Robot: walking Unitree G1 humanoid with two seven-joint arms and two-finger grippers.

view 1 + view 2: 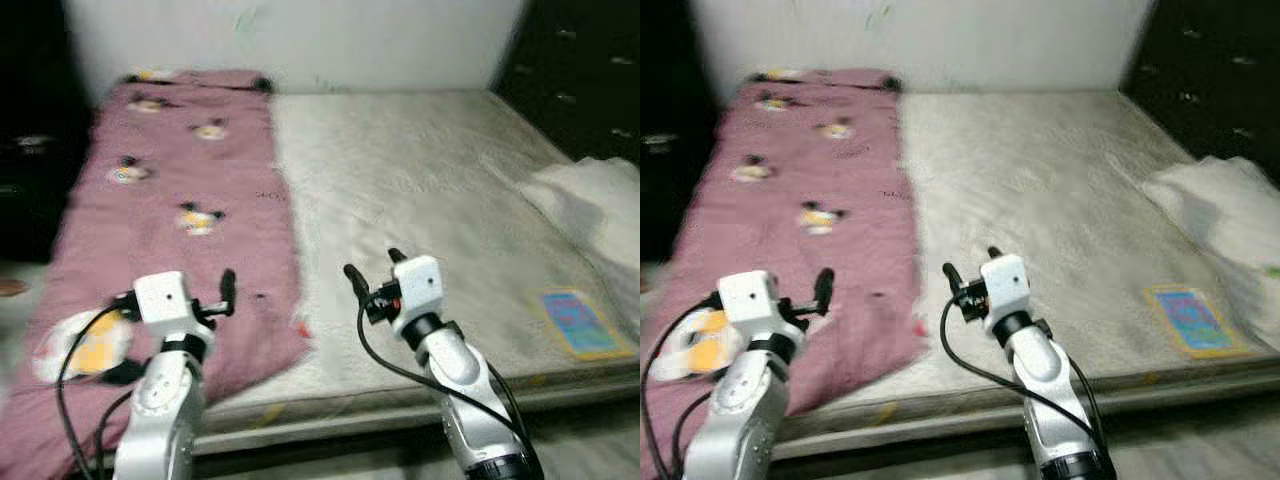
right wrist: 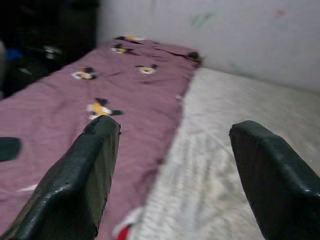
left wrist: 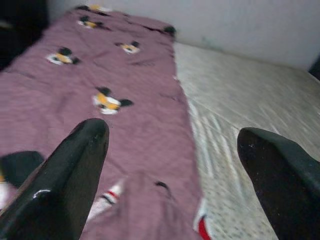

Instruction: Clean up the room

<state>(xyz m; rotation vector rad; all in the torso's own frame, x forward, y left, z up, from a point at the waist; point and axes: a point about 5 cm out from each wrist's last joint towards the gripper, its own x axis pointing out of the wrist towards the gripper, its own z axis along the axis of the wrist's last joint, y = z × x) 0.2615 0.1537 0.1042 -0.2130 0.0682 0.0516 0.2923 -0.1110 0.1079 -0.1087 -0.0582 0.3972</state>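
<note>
The pink blanket [image 1: 190, 190] is laid lengthwise along the bed's [image 1: 420, 190] left edge, directly ahead of the nearer left gripper [image 1: 205, 296], whose fingers are spread, as are the right gripper's [image 1: 372, 277].

I'm seeing a soft matt mauve cloth blanket [image 1: 190, 190], a quilted textured mattress [image 1: 420, 190], and glossy black fingers [image 3: 65, 185].

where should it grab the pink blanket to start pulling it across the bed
Probably at the near corner of the pink blanket, where it ends beside the bare mattress. That edge lies loose and flat, so fingers can pinch it from the foot of the bed. The left gripper hovers open well above the blanket; the right gripper is open over the mattress.
</note>
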